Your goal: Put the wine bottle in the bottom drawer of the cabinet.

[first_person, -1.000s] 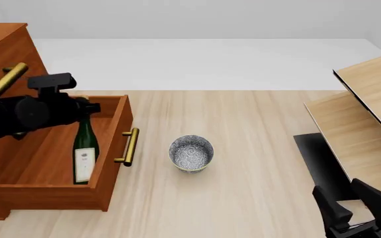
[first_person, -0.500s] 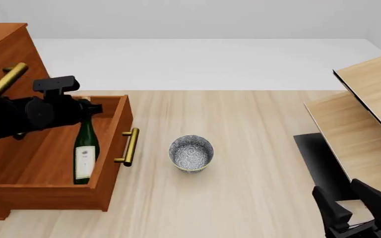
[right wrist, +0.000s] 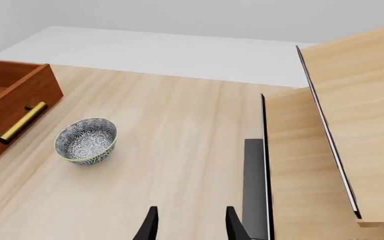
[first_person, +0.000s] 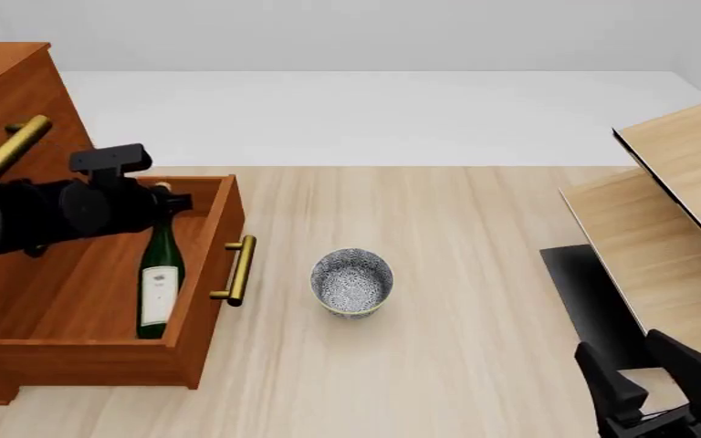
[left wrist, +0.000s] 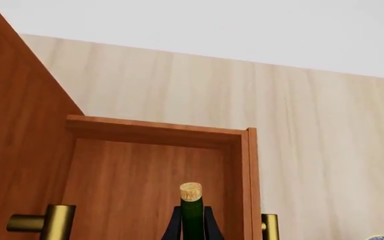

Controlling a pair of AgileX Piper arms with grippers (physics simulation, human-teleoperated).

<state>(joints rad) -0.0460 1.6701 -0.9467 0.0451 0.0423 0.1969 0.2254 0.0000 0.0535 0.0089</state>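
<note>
The bottle [first_person: 161,278] is seen standing in the pulled-out bottom drawer [first_person: 95,292] of the cabinet [first_person: 4,100], close to the drawer's right wall and just behind its front panel. Its base is judged to rest on the drawer floor. The long axis is near vertical, with the cork [left wrist: 190,191] pointing up and the white label low on the body; in the front view the neck leans slightly toward the far end of the drawer.

The left gripper [first_person: 162,203] is held at the neck, just under the cork. In the left wrist view a dark fingertip [left wrist: 173,227] is seen on each side of the green neck, very close to the glass, but whether the neck is clamped or already freed cannot be told. The right gripper [right wrist: 188,225] is parked well apart near the pale furniture [first_person: 679,228], with its fingers spread and nothing between them.

The main risk is judged to be a topple. A tall, narrow bottle could be tipped if the fingers are drawn off sideways or dragged along the neck. If it falls toward the drawer's right wall, it could be left propped over the rim, and the drawer could then not be shut. The bowl [first_person: 352,282] on the table is well clear and is not expected to matter.
</note>
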